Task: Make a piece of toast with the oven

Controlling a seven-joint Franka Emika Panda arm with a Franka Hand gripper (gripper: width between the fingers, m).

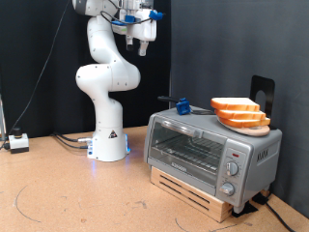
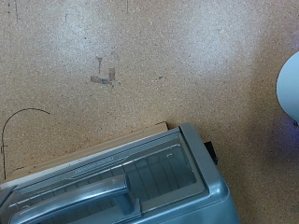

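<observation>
The silver toaster oven (image 1: 208,151) stands on a wooden pallet at the exterior view's right, door shut, grey bar handle across the glass, round knobs (image 1: 232,170) on its right panel. Three slices of bread (image 1: 238,112) lie stacked on a wooden board on the oven's top. My gripper (image 1: 143,43) hangs high above the table at the exterior view's top, well up and left of the oven, with nothing between its fingers. The wrist view looks down on the oven's glass door and handle (image 2: 84,192); the fingers do not show there.
A small blue object (image 1: 181,104) sits on the oven's top near its back left. The robot's white base (image 1: 108,143) stands behind the oven's left. A small white box with cables (image 1: 16,141) lies at the exterior view's left. A black stand (image 1: 262,92) rises behind the bread.
</observation>
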